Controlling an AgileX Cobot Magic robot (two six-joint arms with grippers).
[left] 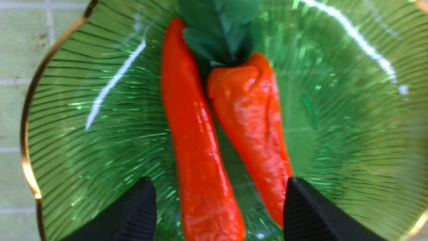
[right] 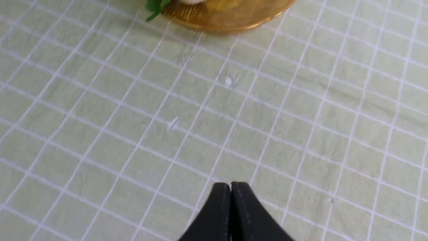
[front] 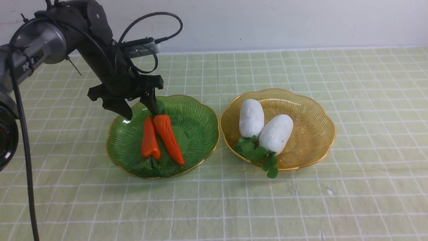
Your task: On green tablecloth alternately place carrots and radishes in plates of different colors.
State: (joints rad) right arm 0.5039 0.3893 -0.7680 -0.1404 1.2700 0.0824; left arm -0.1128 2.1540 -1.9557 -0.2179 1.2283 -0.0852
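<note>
Two carrots (front: 168, 137) lie together in the green plate (front: 197, 125); the left gripper (front: 137, 108) hangs over them, jaws spread wide, holding nothing. Rising carelessly, it could snag one and drag it out.

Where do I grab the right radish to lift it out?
Take the right radish across its width, a little past the middle toward its far end, from straight above. It lies flat and slanted in the amber plate, leaves toward the robot. The other radish touches its left side nearer the leaves, so the far end probably leaves more finger room.
</note>
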